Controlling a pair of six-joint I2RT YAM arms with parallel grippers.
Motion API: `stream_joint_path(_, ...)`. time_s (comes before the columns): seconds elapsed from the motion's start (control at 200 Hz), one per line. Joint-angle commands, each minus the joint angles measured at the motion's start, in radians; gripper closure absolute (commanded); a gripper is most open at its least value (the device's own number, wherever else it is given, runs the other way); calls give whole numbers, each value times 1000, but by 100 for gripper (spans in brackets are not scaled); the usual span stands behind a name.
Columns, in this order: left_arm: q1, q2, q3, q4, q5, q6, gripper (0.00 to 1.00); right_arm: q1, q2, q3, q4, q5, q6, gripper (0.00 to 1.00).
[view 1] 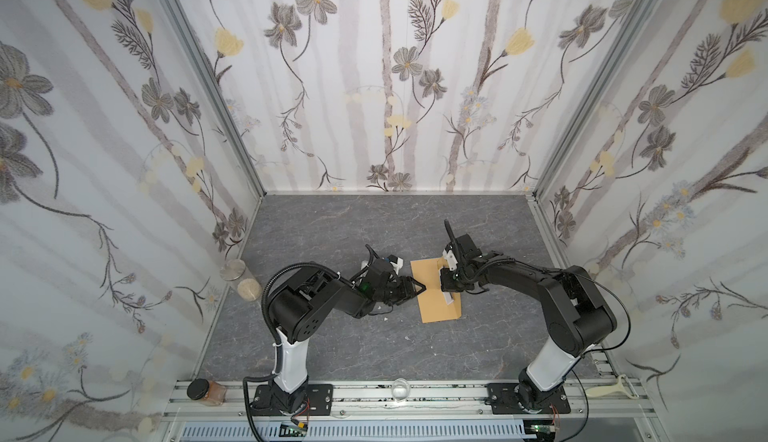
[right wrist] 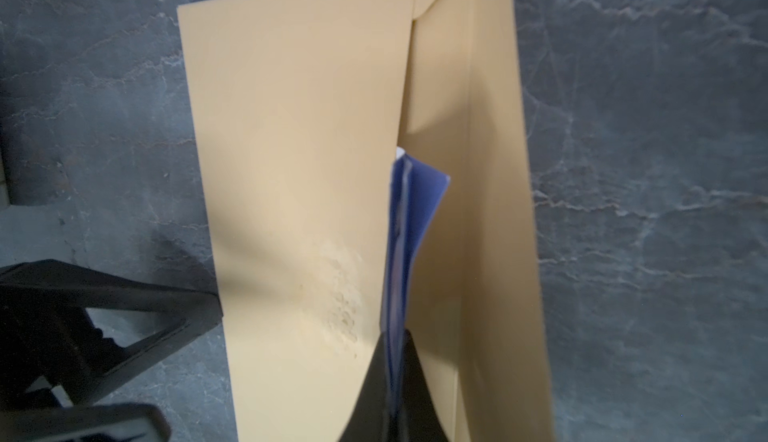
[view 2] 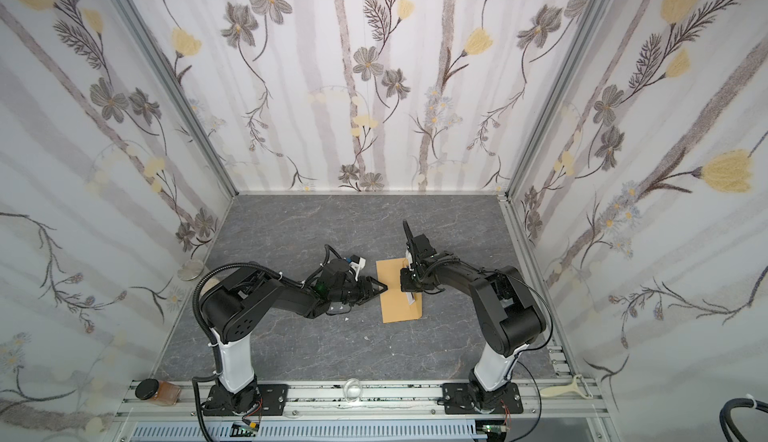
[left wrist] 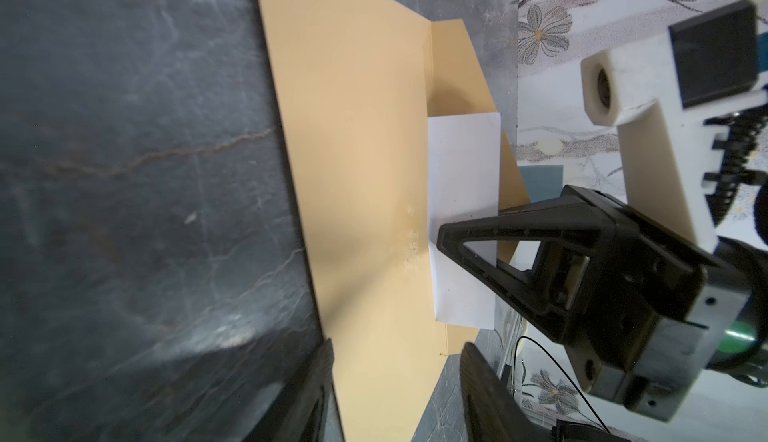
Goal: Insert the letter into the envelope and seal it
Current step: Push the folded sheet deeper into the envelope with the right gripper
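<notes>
The tan envelope (view 1: 430, 298) (view 2: 395, 303) lies flat on the grey table between both arms, its flap (right wrist: 498, 170) lifted on the side toward the right arm. The letter (view 1: 447, 296) (view 2: 410, 298) is folded, white outside (left wrist: 463, 161) and blue inside (right wrist: 411, 220). It stands on edge at the envelope's mouth, partly tucked under the front panel. My right gripper (view 1: 445, 284) (right wrist: 395, 361) is shut on the letter's upper edge. My left gripper (view 1: 419, 288) (left wrist: 395, 348) is open, its fingers straddling the envelope's (left wrist: 365, 170) opposite long edge, holding nothing.
A steel-lidded jar (view 1: 234, 270) and a round cork-coloured piece (view 1: 249, 289) sit by the left wall. On the front rail are a dark-lidded jar (view 1: 203, 390), a clear glass bowl (view 1: 401, 388) and a pale peeler (view 1: 615, 390). Small white scraps (view 1: 385, 318) dot the table.
</notes>
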State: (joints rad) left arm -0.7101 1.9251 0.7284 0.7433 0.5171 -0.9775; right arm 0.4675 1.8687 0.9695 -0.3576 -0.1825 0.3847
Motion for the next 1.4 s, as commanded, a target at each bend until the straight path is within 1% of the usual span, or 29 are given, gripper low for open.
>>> stream_joint_path(0.0, -2, -1, 4, 22, 3, -7, 48, 1, -20, 16, -6, 40, -1, 78)
stream_joint_path(0.205, -2, -3, 12, 22, 3, -4, 48, 4, -35, 33, -47, 100, -5, 64)
stream_joint_path(0.34, -1, -8, 12, 22, 1, -1, 48, 11, -42, 41, -72, 145, -3, 60)
stream_joint_path(0.655, 0, -14, 20, 21, 0, 0, 48, 21, -59, 44, -83, 182, 3, 55)
stream_joint_path(1.044, -3, -9, 29, 22, 6, -1, 48, 28, -34, 31, -54, 176, 19, 51)
stream_joint_path(1.394, -4, 18, 32, 22, 14, -1, 48, 37, -14, 21, -23, 154, 33, 51)
